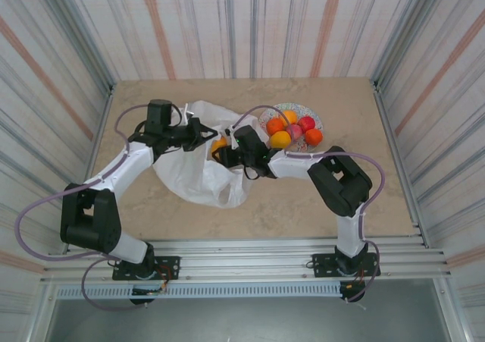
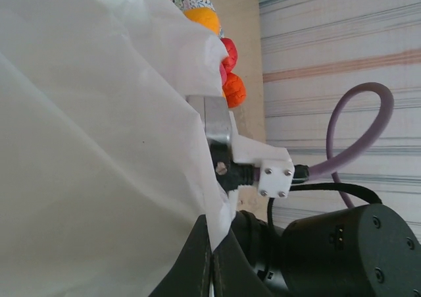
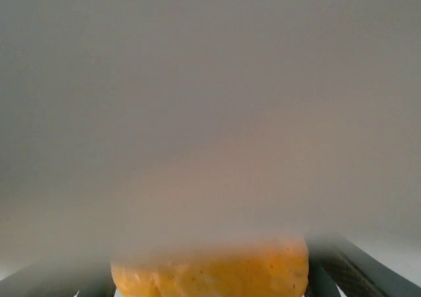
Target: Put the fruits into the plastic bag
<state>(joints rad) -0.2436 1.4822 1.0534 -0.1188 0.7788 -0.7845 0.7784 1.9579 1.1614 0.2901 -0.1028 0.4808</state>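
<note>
The white plastic bag (image 1: 193, 167) lies crumpled on the table left of centre. My left gripper (image 1: 198, 132) is shut on the bag's upper edge (image 2: 220, 211), its dark fingers (image 2: 191, 264) pinching the film. My right gripper (image 1: 226, 152) is at the bag's mouth, part open around a speckled yellow-orange pear (image 1: 219, 145) (image 3: 210, 270). Blurred grey-white bag film (image 3: 210, 99) lies right in front of it. The other fruits sit on the speckled plate (image 1: 267, 114): oranges (image 1: 275, 126), a red one (image 1: 306, 123), a pink one (image 1: 295, 132) and a yellow one (image 1: 280, 139). Some of these fruits (image 2: 235, 89) peek past the bag.
The right arm's wrist (image 2: 217, 122) crosses close beside the bag's held edge. Striped walls close in the table on three sides. Bare tabletop (image 1: 303, 198) lies in front of the plate and bag.
</note>
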